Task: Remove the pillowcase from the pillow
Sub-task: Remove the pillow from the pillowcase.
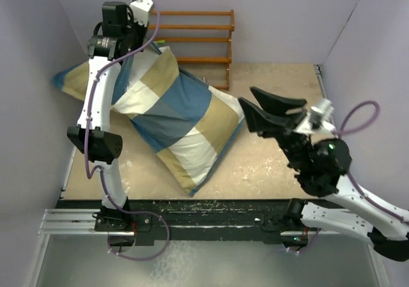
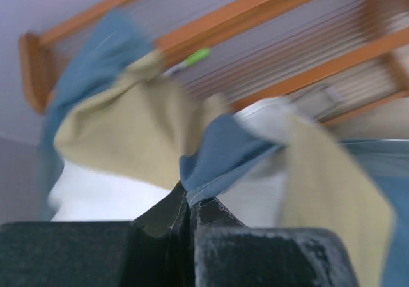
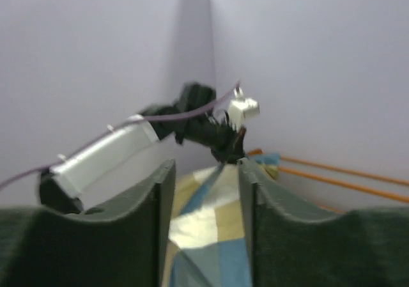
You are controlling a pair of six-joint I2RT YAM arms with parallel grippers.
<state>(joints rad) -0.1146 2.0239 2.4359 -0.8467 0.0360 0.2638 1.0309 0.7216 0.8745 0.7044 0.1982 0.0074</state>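
The pillowcase [image 1: 172, 111], in tan, cream and blue blocks, lies stuffed and slanted across the table. Its far corner is pulled up. My left gripper [image 1: 149, 42] is raised at the back and is shut on a blue hem of the pillowcase [image 2: 220, 153], pinched at the jaw tips [image 2: 190, 201]. A white patch [image 2: 96, 197] shows under the tan fabric; I cannot tell whether it is the pillow. My right gripper [image 1: 246, 97] hovers open just off the case's right edge, holding nothing. Through its gap [image 3: 204, 172] I see the pillowcase [image 3: 214, 236] and the left arm [image 3: 108, 156].
A wooden slatted rack [image 1: 198, 38] stands against the back wall behind the pillowcase. Lilac walls close in on the left, back and right. Bare sandy tabletop [image 1: 275, 165] lies to the right of the case, under my right arm.
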